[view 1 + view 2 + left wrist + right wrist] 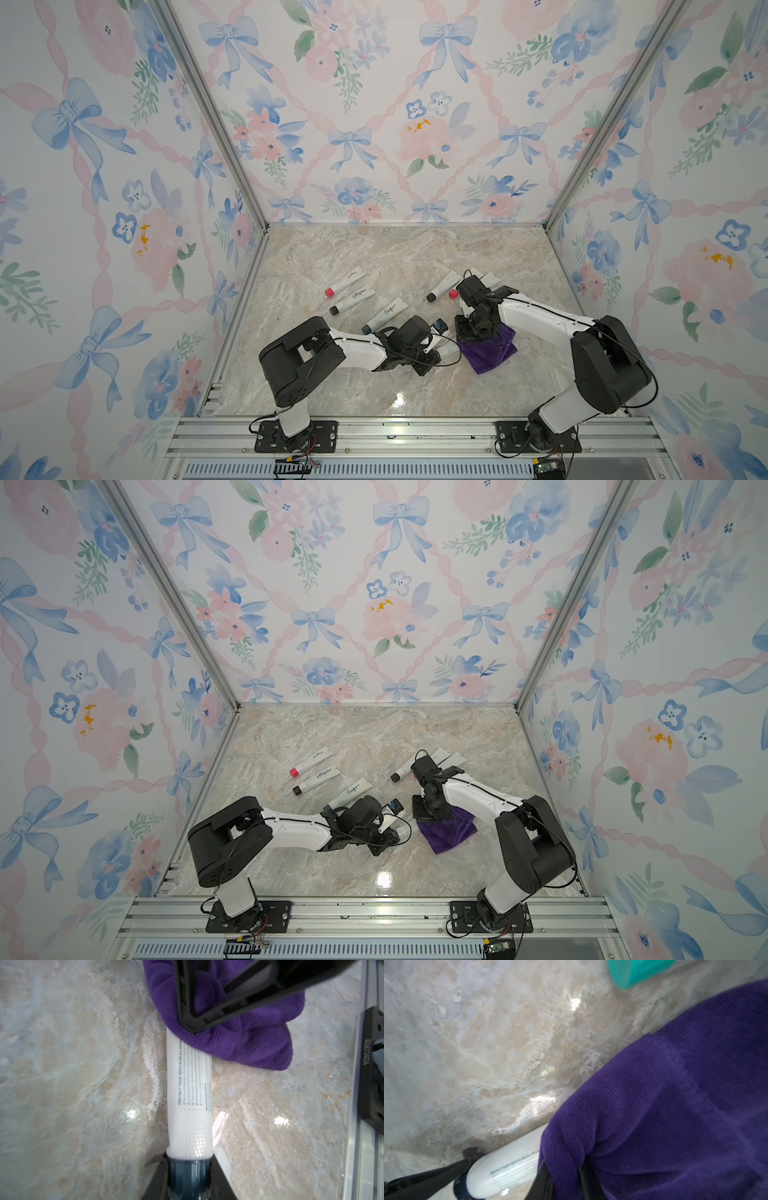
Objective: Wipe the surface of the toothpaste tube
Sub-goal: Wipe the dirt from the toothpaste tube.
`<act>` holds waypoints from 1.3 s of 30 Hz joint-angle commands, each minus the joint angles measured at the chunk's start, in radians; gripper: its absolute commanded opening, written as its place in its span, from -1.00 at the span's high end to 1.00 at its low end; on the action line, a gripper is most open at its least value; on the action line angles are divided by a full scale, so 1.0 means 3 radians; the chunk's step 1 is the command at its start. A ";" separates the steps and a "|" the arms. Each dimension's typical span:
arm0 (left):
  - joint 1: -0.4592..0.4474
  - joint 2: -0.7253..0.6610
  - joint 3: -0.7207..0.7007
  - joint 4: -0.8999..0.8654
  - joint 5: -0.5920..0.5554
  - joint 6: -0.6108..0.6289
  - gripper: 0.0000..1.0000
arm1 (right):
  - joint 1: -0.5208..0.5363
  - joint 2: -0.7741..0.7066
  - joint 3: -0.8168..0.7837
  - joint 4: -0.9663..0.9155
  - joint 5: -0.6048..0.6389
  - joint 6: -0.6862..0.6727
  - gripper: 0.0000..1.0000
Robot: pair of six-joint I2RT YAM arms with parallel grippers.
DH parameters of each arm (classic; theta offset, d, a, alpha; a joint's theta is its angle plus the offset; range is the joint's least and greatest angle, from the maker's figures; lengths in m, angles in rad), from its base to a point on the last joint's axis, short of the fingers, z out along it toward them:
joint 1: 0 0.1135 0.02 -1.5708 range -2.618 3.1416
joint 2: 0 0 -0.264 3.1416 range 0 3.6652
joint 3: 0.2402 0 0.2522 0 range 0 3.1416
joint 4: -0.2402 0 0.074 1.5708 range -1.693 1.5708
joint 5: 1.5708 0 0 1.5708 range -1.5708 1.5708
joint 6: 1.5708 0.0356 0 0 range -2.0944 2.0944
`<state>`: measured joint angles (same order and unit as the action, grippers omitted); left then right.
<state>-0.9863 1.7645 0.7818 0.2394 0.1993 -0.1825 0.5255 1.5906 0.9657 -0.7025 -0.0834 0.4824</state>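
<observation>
Three spare tubes (353, 301) lie in a row on the left side of the marble desk (374, 257). They have handwriting on them, but it is too small to read. A black-capped tube (444, 286) lies farther back. The right arm (540, 316) hides part of the tubes next to it. A green cap (639, 972) pokes in near the cloth.

The toothpaste tube (189, 1095) is near the front middle of the desk, between the two arms. It is low over the desk, and I cannot tell if it touches. The left jaws are clamped on its dark blue cap (188, 1176). The purple cloth (239, 1043) covers its far end. The right jaws are partly open at the cloth, right on top of the tube.

The tube is white and smooth, with tiny dots near the cap. Blue letters on it say "PROTECT YOUR TEETH IN AN ALL-ROU", and the rest goes under the cloth. The small lines beside that are too blurry to read.
</observation>
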 commanded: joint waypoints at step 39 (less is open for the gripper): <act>0.0035 0.0111 -0.0044 -0.0146 -0.0071 0.0026 0.52 | -0.0259 0.0169 -0.0060 -0.0079 0.0092 -0.0007 0.60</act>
<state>-0.9863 1.7645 0.7818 0.2401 0.1986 -0.1825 0.4862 1.6047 0.9760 -0.6952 -0.0605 0.4885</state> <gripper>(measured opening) 0.271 0.200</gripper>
